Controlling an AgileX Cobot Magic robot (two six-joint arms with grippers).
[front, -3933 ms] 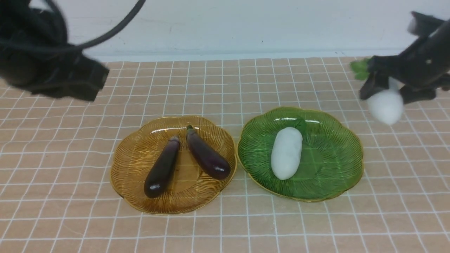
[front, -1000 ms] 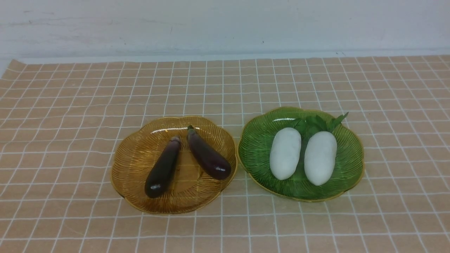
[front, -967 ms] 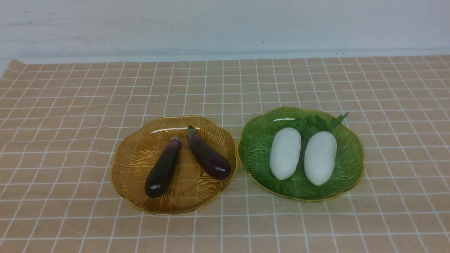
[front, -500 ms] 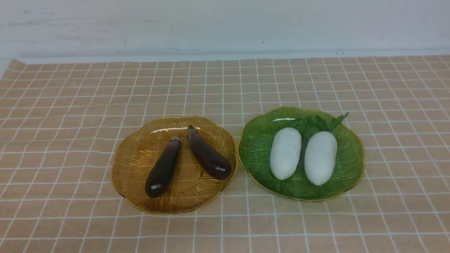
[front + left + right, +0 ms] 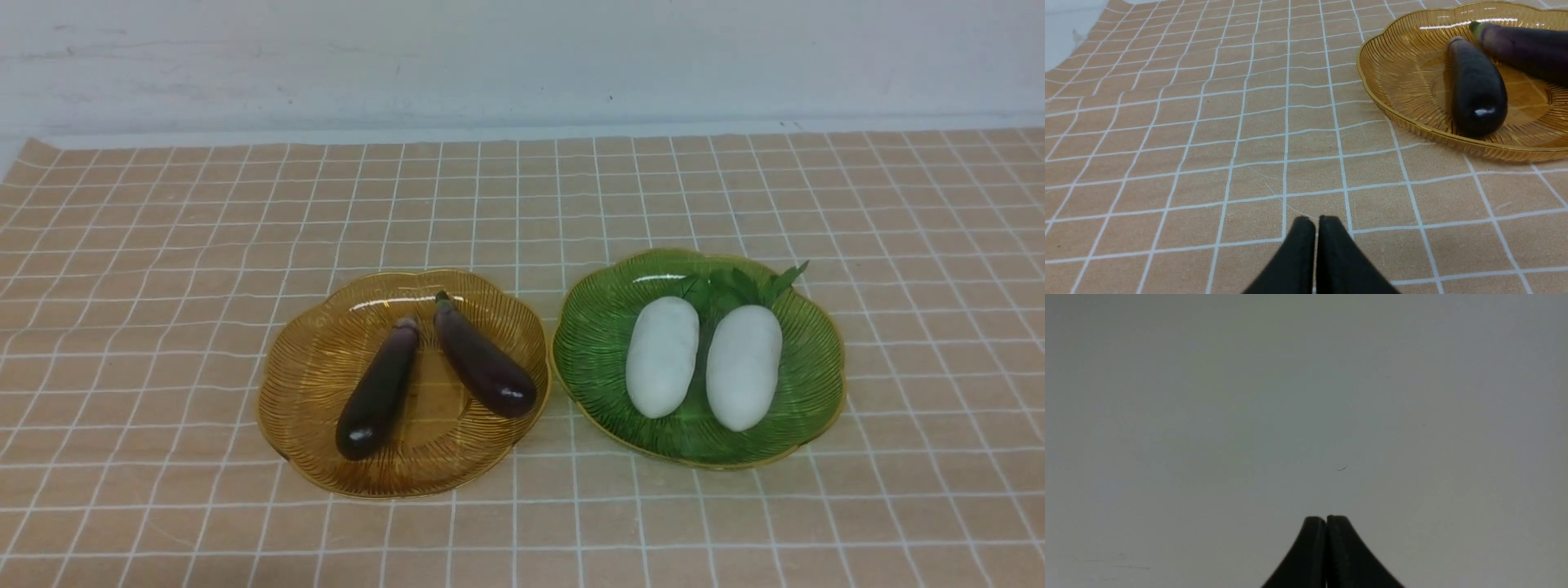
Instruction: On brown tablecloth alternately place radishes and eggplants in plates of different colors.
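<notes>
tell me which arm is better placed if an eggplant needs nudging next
Left, probably. The left hand, shut and empty, hovers over the brown tablecloth near the amber plate holding both eggplants; the right hand sees only blank grey.

1. A staged tabletop test setup, likely a lab: a checked brown tablecloth (image 5: 522,204) spread before a bare pale wall (image 5: 522,57).
2. Toy eggplants (image 5: 482,367) and radishes (image 5: 663,356) on plates (image 5: 310,384).
</notes>
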